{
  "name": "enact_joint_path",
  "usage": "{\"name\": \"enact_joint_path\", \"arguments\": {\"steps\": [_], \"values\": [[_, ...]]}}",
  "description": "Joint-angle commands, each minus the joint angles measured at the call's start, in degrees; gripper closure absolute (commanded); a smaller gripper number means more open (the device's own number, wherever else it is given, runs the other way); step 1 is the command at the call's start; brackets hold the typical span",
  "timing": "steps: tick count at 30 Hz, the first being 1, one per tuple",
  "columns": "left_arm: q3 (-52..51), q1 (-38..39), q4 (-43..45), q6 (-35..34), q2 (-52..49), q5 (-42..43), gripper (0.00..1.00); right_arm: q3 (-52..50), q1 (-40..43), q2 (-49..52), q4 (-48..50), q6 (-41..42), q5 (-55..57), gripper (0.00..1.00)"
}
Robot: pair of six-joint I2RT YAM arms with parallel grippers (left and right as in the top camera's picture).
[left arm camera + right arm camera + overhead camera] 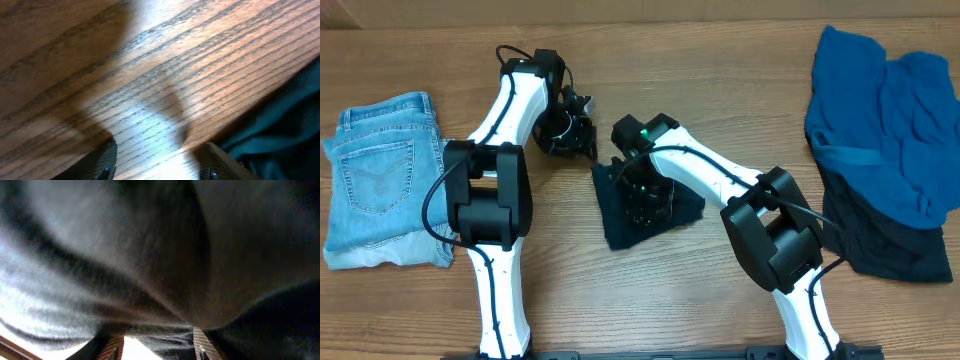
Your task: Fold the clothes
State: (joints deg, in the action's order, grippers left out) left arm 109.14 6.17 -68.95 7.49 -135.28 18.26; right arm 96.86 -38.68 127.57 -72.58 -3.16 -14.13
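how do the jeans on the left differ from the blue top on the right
The jeans are light, faded denim; the blue garment is deep teal. The jeans lie folded flat; the blue garment is crumpled. The jeans sit on bare table; the blue garment overlaps a dark garment. Both rest on the table's outer edges.

Beneath me spreads a flat brown wood-grain desk [700, 80], filling the overhead view. From my left wrist its grain streaks toward 2 o'clock, with pale glare near 6 o'clock and soft shadow at 9.
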Motion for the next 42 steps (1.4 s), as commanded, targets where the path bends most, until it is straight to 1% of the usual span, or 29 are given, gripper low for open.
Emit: {"name": "enact_joint_path", "arguments": {"steps": [1,2,6,8,9,10,11,13,15,16,18,20,22,23,24,26,30,33,35,37,38,39,40,42], "values": [[-1.75,0.17,0.0,-0.66,-0.37,-3.21,0.42,-1.29,-0.17,1.4,-3.06,0.42,4.74,0.51],[-1.75,0.17,0.04,-0.66,-0.37,-3.21,0.42,-1.29,-0.17,1.4,-3.15,0.42,5.66,0.55],[-1.75,0.17,0.22,-0.68,-0.37,-3.21,0.41,-0.13,-0.17,0.07,-3.23,3.37,9.11,0.57],[-1.75,0.17,0.22,-0.68,-0.37,-3.21,0.41,0.66,-0.22,-3.78,-3.48,3.67,9.44,0.57],[-1.75,0.17,0.22,-0.66,-0.37,-3.21,0.41,0.96,-0.22,-6.43,-3.41,5.14,10.1,0.56],[-1.75,0.17,0.22,-0.66,-0.37,-3.21,0.4,1.11,-0.09,-9.55,-3.37,7.08,11.19,0.56],[-1.75,0.17,0.2,-0.66,-0.37,-3.23,0.37,1.11,0.2,-13.05,-3.21,10.27,13.4,0.53],[-1.75,0.17,0.2,-0.66,-0.37,-3.21,0.37,1.11,1.25,-17.46,-3.41,16.17,16.41,0.51],[-1.75,0.17,0.22,-0.66,-0.37,-3.23,0.37,1.11,3.45,-20.55,-4.48,22.29,16.61,0.51],[-1.75,0.17,0.22,-0.66,-0.37,-3.21,0.36,1.11,5.31,-21.29,-6.19,24.26,14.8,0.51],[-1.75,0.17,0.22,-0.66,-0.37,-3.21,0.36,0.63,6.73,-21.27,-7.74,24.22,10.88,0.51],[-1.75,0.17,0.2,-0.66,-0.37,-2.97,0.36,-1.16,6.97,-21.27,-8.31,24.17,8.0,0.47],[-1.73,0.17,0.2,-0.61,-0.37,-0.42,0.37,-3.43,6.86,-21.27,-8.35,24.22,8.02,0.47],[-1.73,0.17,0.22,-0.57,-0.35,2.16,0.39,-4.87,6.88,-21.27,-7.91,24.24,8.0,0.47],[-1.7,0.17,0.26,0.52,-0.35,4.94,0.41,-7.61,6.88,-21.27,-6.47,24.35,7.98,0.47],[-1.62,0.17,0.35,1.55,-0.35,7.48,0.42,-12.98,6.93,-21.27,-3.21,25.31,7.8,0.46],[-1.62,0.17,0.66,1.55,-0.35,7.48,0.41,-23.69,6.93,-21.27,8.41,25.73,8.17,0.46],[-1.62,0.17,0.59,1.55,-0.35,7.48,0.41,-28.68,6.93,-21.24,17.16,25.66,10.47,0.47],[-1.62,0.17,0.17,1.55,-0.35,7.28,0.41,-30.18,6.95,-21.05,22.47,23.26,14.36,0.46],[-1.62,0.17,0.15,1.53,-0.35,7.28,0.41,-30.16,6.95,-21.05,28.0,18.95,18.12,0.46],[-1.62,0.17,0.13,1.53,-0.35,7.28,0.41,-30.16,6.95,-21.05,34.29,14.8,20.52,0.46],[-1.62,0.17,-0.02,1.53,-0.35,7.26,0.41,-30.16,6.93,-21.05,40.28,11.08,20.57,0.43],[-1.62,0.17,-0.04,1.53,-0.35,7.26,0.41,-30.16,6.95,-21.05,43.34,9.44,20.57,0.41],[-1.62,0.17,-0.11,1.53,-0.35,7.26,0.4,-30.16,6.95,-21.05,48.26,8.61,20.57,0.38]]}}
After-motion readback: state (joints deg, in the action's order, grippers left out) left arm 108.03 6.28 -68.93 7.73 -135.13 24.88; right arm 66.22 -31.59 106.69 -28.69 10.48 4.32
